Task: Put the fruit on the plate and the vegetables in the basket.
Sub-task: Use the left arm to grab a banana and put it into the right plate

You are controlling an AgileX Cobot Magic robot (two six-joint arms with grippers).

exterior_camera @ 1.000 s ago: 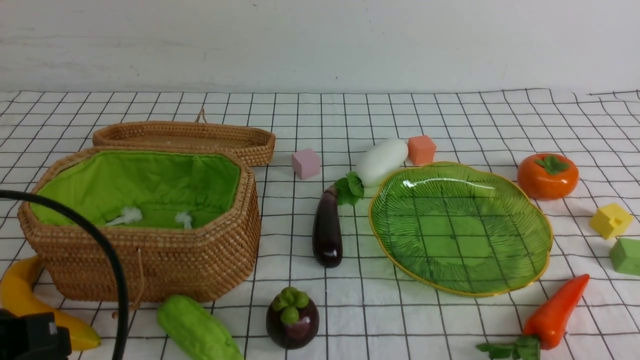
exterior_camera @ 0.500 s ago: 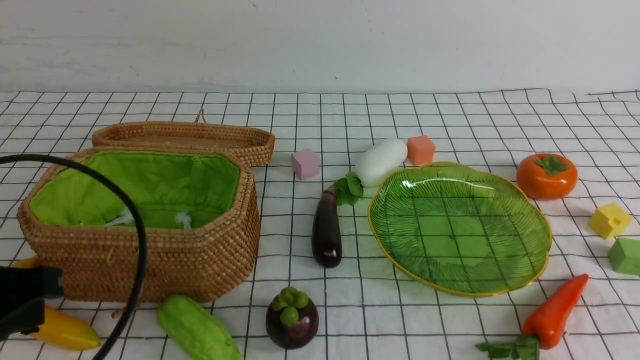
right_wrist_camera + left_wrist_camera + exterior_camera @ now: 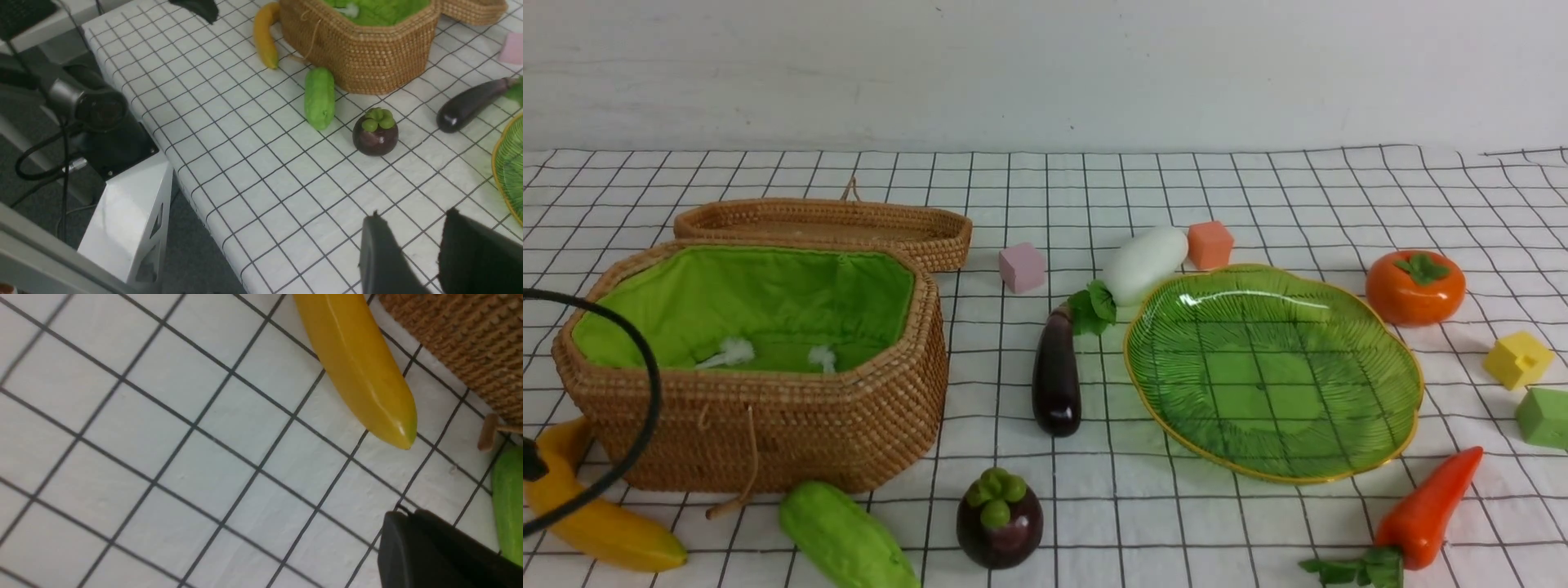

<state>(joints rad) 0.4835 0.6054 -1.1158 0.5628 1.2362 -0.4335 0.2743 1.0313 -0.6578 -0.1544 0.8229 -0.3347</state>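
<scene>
- Nothing sorted yet. My left gripper point(image 3: 412, 535) is closed and empty, near the banana point(image 3: 359, 371).
- Right gripper point(image 3: 412, 220) is partly open and empty.
- Next, I judge: open left, straddle the banana, carry it to the plate point(image 3: 1274, 367).

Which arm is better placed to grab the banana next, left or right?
Left, probably. The banana lies on the robot's left beside the basket, close to the shut left gripper; the right gripper hangs nearer the mangosteen.
</scene>
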